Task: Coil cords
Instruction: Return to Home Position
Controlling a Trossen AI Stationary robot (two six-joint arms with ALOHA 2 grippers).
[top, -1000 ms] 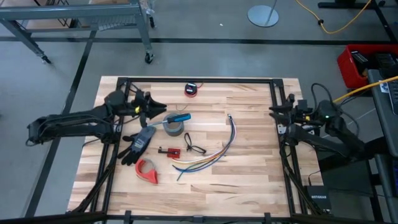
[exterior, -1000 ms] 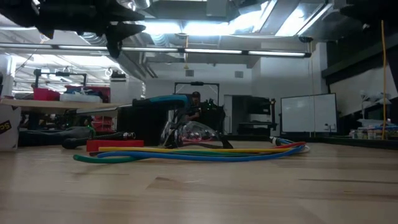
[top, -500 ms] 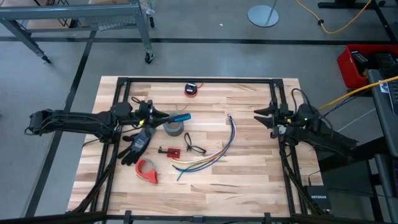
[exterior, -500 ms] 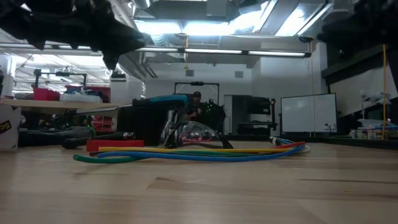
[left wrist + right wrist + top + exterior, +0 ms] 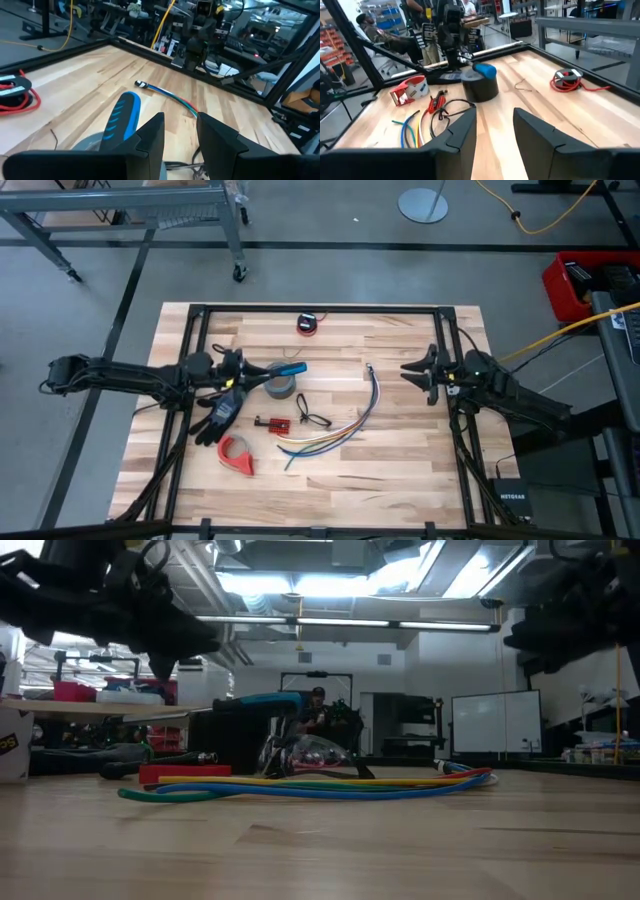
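The red cord is a small coil (image 5: 308, 324) lying flat on the table near its far edge; it also shows in the left wrist view (image 5: 12, 92) and the right wrist view (image 5: 568, 80). My left gripper (image 5: 260, 369) is open and empty above the table's left middle, next to the blue-handled screwdriver (image 5: 291, 368), short of the coil. My right gripper (image 5: 407, 370) is open and empty above the table's right middle. Their open fingers show in the wrist views (image 5: 180, 135) (image 5: 495, 130).
A grey tape roll (image 5: 280, 386) with the screwdriver on it, a black glove (image 5: 222, 412), a red tape dispenser (image 5: 237, 453), a small red tool (image 5: 272, 423), a pair of black-framed glasses and a multicoloured wire bundle (image 5: 352, 423) lie mid-table. Bare wood lies near the near edge.
My right gripper has gone toward the table's left edge, out over the wood, and has come lower. My left gripper has come down and a little toward the near edge, beside the screwdriver. Nothing on the table has moved.
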